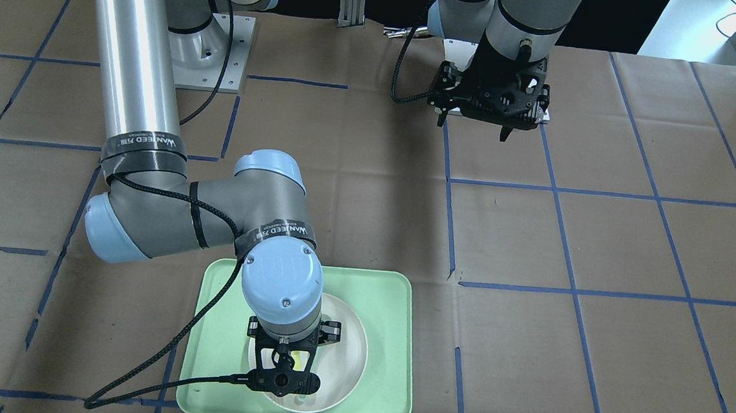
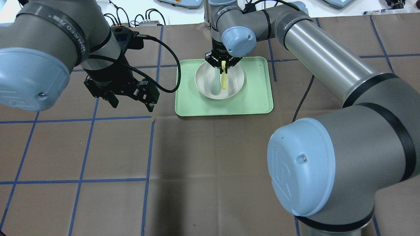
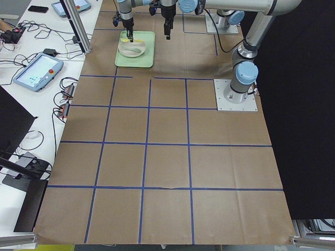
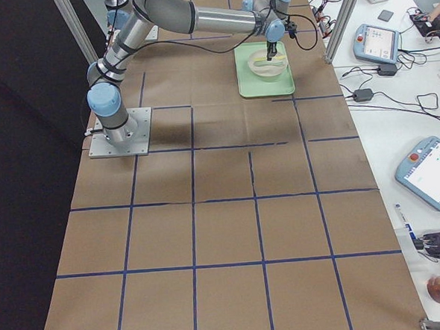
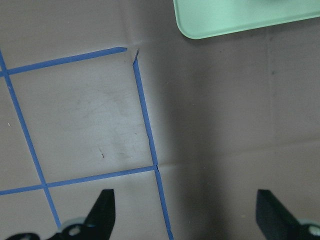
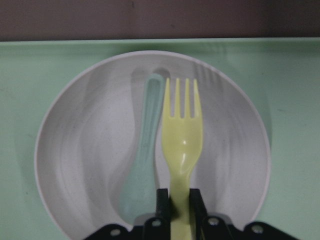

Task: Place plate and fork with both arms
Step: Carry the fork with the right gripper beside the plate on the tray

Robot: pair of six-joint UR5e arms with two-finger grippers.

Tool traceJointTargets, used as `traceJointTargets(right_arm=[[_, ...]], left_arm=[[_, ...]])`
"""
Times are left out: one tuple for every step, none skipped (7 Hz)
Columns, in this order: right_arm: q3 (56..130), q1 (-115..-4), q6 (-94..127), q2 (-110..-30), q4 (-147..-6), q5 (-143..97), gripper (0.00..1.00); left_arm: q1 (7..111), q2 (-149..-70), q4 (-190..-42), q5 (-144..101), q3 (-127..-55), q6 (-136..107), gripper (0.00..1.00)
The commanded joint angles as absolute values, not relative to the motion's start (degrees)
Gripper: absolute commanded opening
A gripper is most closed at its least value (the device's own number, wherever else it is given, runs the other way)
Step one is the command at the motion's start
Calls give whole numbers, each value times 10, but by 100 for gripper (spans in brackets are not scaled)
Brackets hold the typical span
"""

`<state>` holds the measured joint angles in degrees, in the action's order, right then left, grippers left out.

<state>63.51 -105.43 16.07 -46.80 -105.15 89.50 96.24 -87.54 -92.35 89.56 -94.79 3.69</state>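
The off-white plate (image 2: 235,82) sits in the pale green tray (image 2: 256,98). My right gripper (image 2: 223,65) hangs over the plate's far side, shut on the handle of the yellow fork (image 2: 223,79). In the right wrist view the fork (image 6: 182,140) points tines away over the plate (image 6: 75,150) and casts a shadow on it, so it is held slightly above. My left gripper (image 2: 133,106) is open and empty above the bare table, left of the tray. In the front view the right gripper (image 1: 286,359) covers part of the plate (image 1: 348,348).
A grey-green spoon (image 6: 142,165) lies in the plate beside the fork. The tray's corner (image 5: 225,17) shows at the top of the left wrist view. The table is brown paper with blue tape lines (image 2: 149,147). Operator desks with pendants (image 4: 429,171) line the far side.
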Motion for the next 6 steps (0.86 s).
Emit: traceJointTargets(right_arm=[[642, -1040, 154, -489, -1024, 907, 4], [643, -1028, 150, -498, -1020, 925, 4], [647, -1013, 126, -505, -1001, 928, 4], [663, -993, 93, -509, -1001, 939, 4], [682, -978, 76, -512, -1011, 938, 4], [688, -974, 75, -509, -1011, 935, 4]], left_arm=[[962, -875, -924, 896, -948, 37, 100], [962, -875, -923, 896, -948, 37, 100], [962, -875, -923, 896, -948, 37, 100], [962, -875, -923, 896, -948, 37, 100], [962, -875, -923, 896, -948, 37, 100], [962, -875, -924, 896, -948, 37, 100]])
